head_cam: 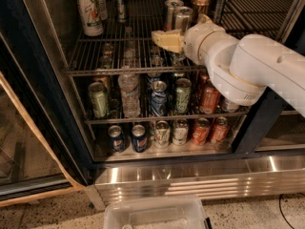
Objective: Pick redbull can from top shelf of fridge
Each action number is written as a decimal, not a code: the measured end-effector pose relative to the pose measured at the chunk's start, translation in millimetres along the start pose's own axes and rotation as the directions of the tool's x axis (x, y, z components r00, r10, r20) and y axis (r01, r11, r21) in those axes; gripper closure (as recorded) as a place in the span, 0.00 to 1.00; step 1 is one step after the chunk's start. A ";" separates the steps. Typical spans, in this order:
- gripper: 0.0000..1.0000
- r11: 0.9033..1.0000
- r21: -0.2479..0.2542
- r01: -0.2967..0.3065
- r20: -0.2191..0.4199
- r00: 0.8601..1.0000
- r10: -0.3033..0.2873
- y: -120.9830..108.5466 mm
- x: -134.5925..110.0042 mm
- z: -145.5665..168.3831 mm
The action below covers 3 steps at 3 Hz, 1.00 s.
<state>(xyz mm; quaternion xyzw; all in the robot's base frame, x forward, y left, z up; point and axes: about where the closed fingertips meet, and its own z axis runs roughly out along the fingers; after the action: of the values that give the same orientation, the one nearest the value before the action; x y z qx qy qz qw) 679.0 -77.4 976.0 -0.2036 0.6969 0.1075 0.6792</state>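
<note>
The fridge (33,66) stands open in front of me, with a dark frame and wire racks of drinks. A tall slim silver can (120,3) stands at the back of the top shelf (114,72), cut off by the picture's top edge. My gripper (167,39), yellowish on a white arm, hovers over the shelf's front middle. It is to the right of that can and nearer to me, its open fingers around the front one of two silver cans (182,19), which looks like the redbull can. It holds nothing that I can see.
A white-green 7up can (89,13) stands at the shelf's left and bronze-brown cans (200,4) at the back right. Lower racks hold cans and a water bottle (129,92). The glass door (19,142) hangs open at left. A clear plastic bin (152,213) sits on the floor below the steel base (190,175).
</note>
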 end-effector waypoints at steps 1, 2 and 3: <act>0.42 1.000 0.000 0.000 0.000 1.000 0.000 0.0 0.0 0.0; 0.65 1.000 0.000 0.000 0.000 1.000 0.000 0.0 0.0 0.0; 0.89 1.000 0.000 0.000 0.000 1.000 0.000 0.1 -0.1 0.0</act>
<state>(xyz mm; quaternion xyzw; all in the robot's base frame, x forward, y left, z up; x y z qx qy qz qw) 678.9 -77.2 976.0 -0.2036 0.6969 0.1075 0.6792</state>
